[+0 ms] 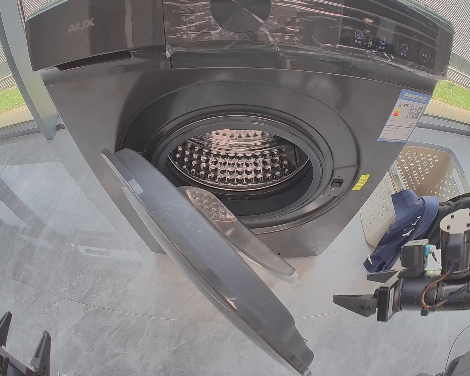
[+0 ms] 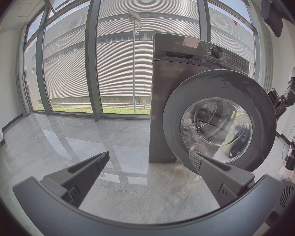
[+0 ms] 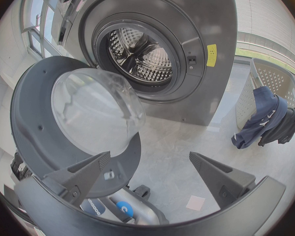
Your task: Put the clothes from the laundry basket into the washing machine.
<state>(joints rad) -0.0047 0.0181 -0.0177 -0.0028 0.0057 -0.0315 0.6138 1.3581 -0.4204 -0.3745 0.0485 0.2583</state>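
A grey washing machine (image 1: 235, 95) stands with its round door (image 1: 203, 246) swung wide open toward me, and the steel drum (image 1: 237, 160) holds nothing. Right of it sits a white perforated laundry basket (image 1: 428, 176). A blue garment (image 1: 407, 223) and a black garment (image 1: 457, 202) hang over the basket's near rim. My right gripper (image 1: 363, 290) hovers open above the floor, in front of the basket and right of the door. My left gripper (image 1: 21, 338) is low at the near left, open and empty. The right wrist view shows the drum (image 3: 141, 56), basket (image 3: 272, 79), blue garment (image 3: 260, 115) and black garment (image 3: 285, 125).
The open door (image 3: 88, 115) juts out between the two arms and takes up much of the floor before the drum. Grey tiled floor (image 1: 62, 246) spreads to the left. A small pale square (image 3: 195, 203) lies on the floor. Glass walls (image 2: 118, 66) stand behind the machine.
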